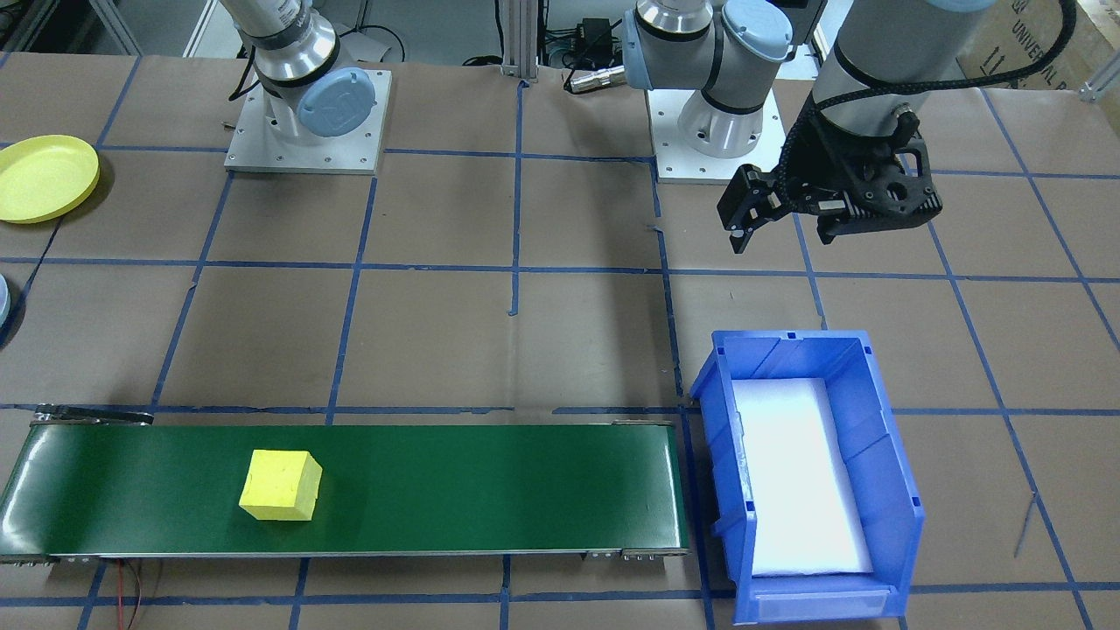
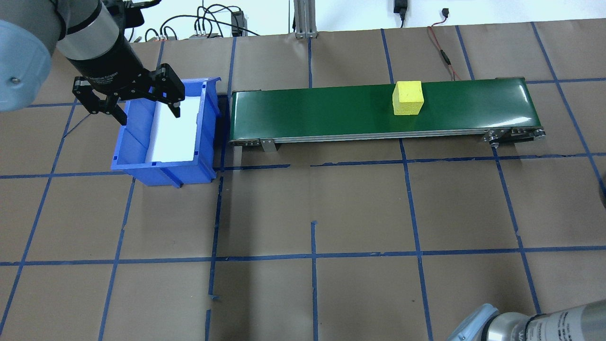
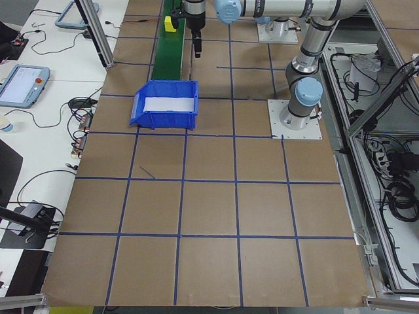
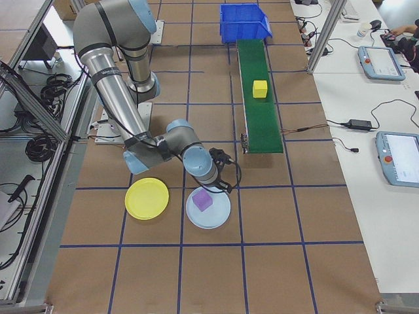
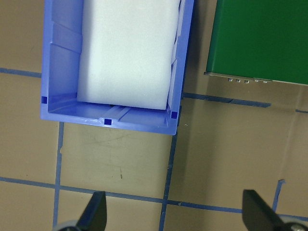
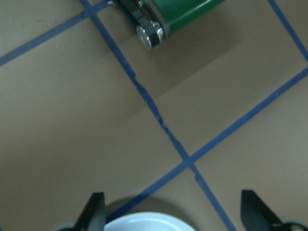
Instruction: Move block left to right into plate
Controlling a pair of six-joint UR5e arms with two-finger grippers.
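Fingers of my left gripper (image 2: 127, 102) spread wide, empty, at upper left of the overhead view above the blue bin (image 2: 165, 163). My right gripper (image 6: 171, 211) also gapes over a pale blue dish (image 4: 208, 208). Yellow block (image 2: 408, 98) sits on the green conveyor (image 2: 331, 111); the plate (image 4: 146, 197) lies lower left in the right-side view.

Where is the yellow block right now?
In the overhead view the yellow block sits on the green conveyor belt, toward its right end, far from the blue bin.
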